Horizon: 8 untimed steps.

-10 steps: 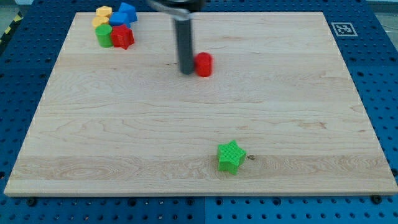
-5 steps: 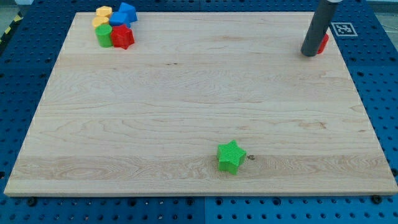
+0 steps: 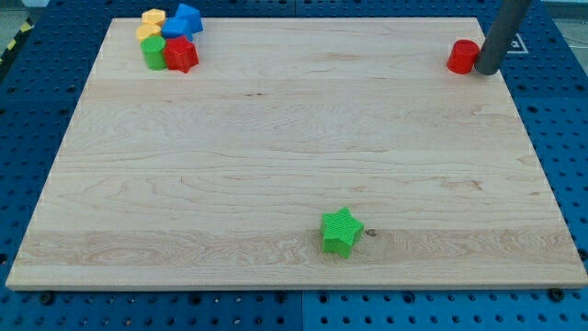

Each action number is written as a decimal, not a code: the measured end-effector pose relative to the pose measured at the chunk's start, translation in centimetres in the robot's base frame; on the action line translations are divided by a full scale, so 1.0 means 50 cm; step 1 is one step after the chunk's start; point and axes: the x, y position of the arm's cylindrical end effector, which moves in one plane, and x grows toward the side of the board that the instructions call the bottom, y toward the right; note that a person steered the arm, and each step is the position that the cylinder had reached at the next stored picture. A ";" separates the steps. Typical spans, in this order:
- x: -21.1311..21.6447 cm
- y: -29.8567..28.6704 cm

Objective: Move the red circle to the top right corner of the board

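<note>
The red circle [image 3: 463, 56] lies near the top right corner of the wooden board [image 3: 294, 156]. My dark rod comes down from the view's top right, and my tip [image 3: 484, 71] rests right beside the red circle, on its right side, at the board's right edge.
A cluster of blocks sits at the board's top left: a yellow block [image 3: 152, 20], a blue block [image 3: 185, 19], a green block [image 3: 153, 51] and a red star-like block [image 3: 182, 54]. A green star [image 3: 341, 231] lies near the bottom edge. A marker tag [image 3: 511, 42] sits off the top right corner.
The red circle was pushed from the board's upper middle to the top right corner. My tip then moved from the circle's left side to its right side.
</note>
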 end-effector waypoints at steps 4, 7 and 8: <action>-0.050 -0.043; -0.111 -0.043; -0.021 -0.073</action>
